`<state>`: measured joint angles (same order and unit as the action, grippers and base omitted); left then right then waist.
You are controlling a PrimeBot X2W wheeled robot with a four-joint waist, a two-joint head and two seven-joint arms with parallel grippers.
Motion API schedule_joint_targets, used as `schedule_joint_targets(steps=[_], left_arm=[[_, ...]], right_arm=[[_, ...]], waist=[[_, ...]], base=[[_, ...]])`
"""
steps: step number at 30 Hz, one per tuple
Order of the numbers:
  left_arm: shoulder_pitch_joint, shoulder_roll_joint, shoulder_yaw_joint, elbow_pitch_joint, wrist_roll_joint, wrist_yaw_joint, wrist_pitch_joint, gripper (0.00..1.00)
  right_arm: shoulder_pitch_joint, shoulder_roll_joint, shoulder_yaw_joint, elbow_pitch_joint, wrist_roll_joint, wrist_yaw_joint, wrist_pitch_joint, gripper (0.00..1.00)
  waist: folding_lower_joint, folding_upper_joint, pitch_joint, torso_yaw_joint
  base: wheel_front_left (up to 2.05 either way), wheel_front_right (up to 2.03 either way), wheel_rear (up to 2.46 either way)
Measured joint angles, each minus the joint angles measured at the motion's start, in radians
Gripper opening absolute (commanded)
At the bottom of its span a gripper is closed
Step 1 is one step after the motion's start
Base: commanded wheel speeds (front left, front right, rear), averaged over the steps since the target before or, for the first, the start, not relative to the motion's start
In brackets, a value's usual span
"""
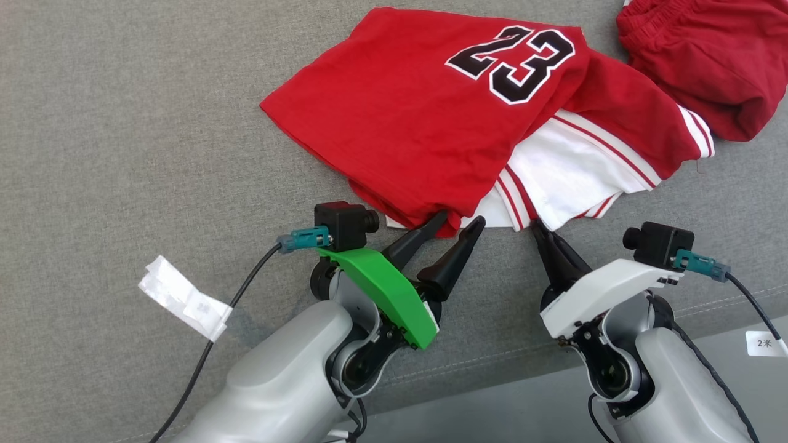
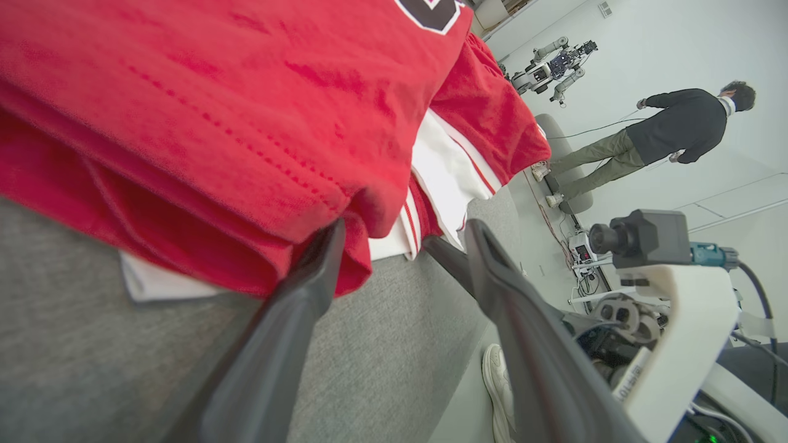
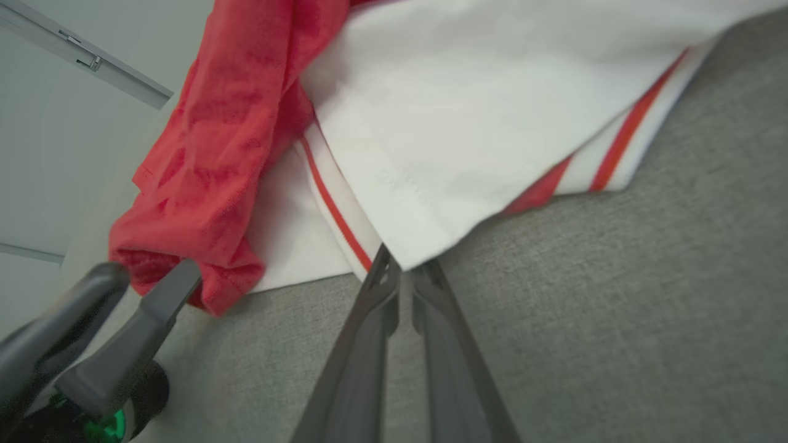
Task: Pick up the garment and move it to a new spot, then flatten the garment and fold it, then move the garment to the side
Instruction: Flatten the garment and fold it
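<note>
Pinching the garment [image 1: 431, 117] at its hem, right claw [image 1: 535, 225]; left claw [image 1: 461, 218] spread

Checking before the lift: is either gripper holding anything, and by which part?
The right gripper pinches the garment by its white hem corner; the left gripper is open, holding nothing.

Lighting: bright, even, diffuse; direction hard to tell. Shadows: soft, faint, under the garment [image 1: 431, 117] hem and beside the paper tag [image 1: 184, 298] on the grey cloth surface [image 1: 123, 123]. Head view: sharp corner to corner. Left wrist view: strong wide-angle bending at edges; left gripper's fingers [image 2: 271, 344] soft, far room [image 2: 665, 49] clearer. Right wrist view: mild blur throughout; right gripper's fingers [image 3: 363, 357] out of focus, garment weave smeared.
</note>
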<state>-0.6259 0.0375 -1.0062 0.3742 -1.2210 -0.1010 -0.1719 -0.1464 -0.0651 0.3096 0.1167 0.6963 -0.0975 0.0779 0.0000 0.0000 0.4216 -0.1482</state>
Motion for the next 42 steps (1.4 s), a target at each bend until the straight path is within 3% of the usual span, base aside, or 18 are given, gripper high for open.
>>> schedule_joint_targets(steps=[1,3,6,30,42], left_arm=[[0.0,0.0,-0.001,0.001,-0.002,0.0,-0.003,1.0],[-0.001,0.0,-0.002,0.004,-0.006,0.0,-0.006,1.0],[-0.005,0.0,-0.008,0.006,-0.008,0.0,-0.007,1.0],[-0.014,0.0,-0.045,0.038,-0.026,0.0,-0.032,1.0],[-0.016,0.001,-0.063,0.048,-0.058,0.0,-0.04,1.0]], right_arm=[[0.0,0.0,-0.003,0.0,0.0,0.0,-0.005,0.81],[0.0,0.001,-0.012,0.0,0.003,-0.001,-0.009,0.95],[0.0,0.001,-0.024,0.0,0.021,-0.001,-0.017,1.0],[0.0,0.001,-0.03,-0.01,0.036,0.001,-0.035,1.0],[0.017,0.014,-0.076,-0.025,0.259,0.045,-0.032,1.0]], waist=[[0.0,0.0,0.0,0.0],[0.0,0.0,-0.001,-0.001],[0.0,0.0,-0.001,-0.001],[0.0,0.0,-0.02,0.001],[0.0,0.0,-0.029,-0.008]], base=[[0.0,0.0,0.0],[0.0,0.0,0.0],[0.0,0.0,0.0],[0.0,0.0,0.0],[0.0,0.0,0.0]])
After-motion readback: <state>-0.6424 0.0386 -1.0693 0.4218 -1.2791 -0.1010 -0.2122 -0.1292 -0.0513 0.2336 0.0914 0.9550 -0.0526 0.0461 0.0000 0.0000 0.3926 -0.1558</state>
